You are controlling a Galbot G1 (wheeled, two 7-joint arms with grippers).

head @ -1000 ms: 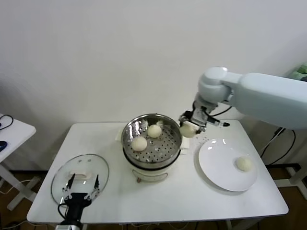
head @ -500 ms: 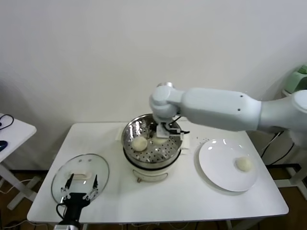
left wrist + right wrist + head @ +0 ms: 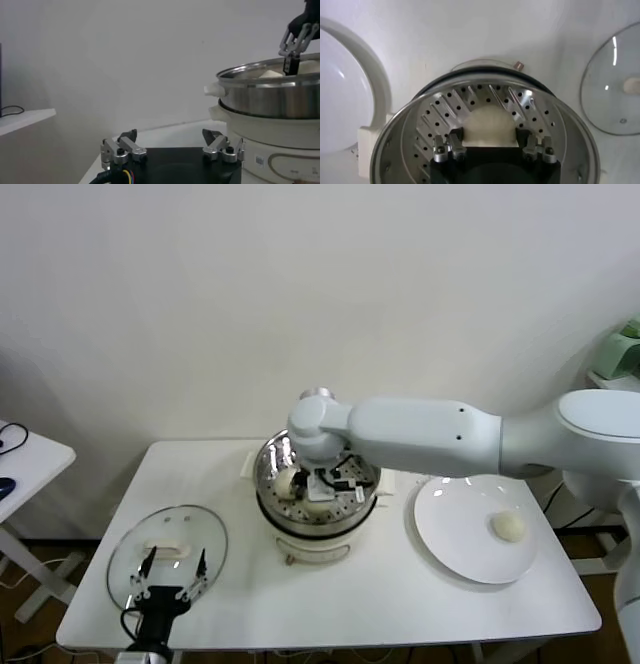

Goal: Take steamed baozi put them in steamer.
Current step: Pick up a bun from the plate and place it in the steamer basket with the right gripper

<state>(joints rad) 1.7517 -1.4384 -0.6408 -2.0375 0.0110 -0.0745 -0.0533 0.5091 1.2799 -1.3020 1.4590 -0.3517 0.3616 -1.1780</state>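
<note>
The steamer (image 3: 268,458) stands mid-table on its white cooker base (image 3: 315,541). My right gripper (image 3: 325,483) is down inside the basket, shut on a cream-white baozi (image 3: 489,126) held low over the perforated bottom (image 3: 440,116). Another baozi (image 3: 288,481) lies in the basket beside it; part of the basket is hidden by the arm. One baozi (image 3: 509,526) lies on the white plate (image 3: 450,519) to the right. My left gripper (image 3: 166,581) is open and empty at the table's front left; its wrist view shows the steamer (image 3: 270,95) from the side.
A flat glass lid (image 3: 165,544) lies at the front left, just behind the left gripper. The right arm reaches across the steamer from the right. A small white side table (image 3: 25,459) stands at the far left.
The right gripper has carried the baozi from beside the steamer's right rim over the basket and down into it. The left arm has not moved.
</note>
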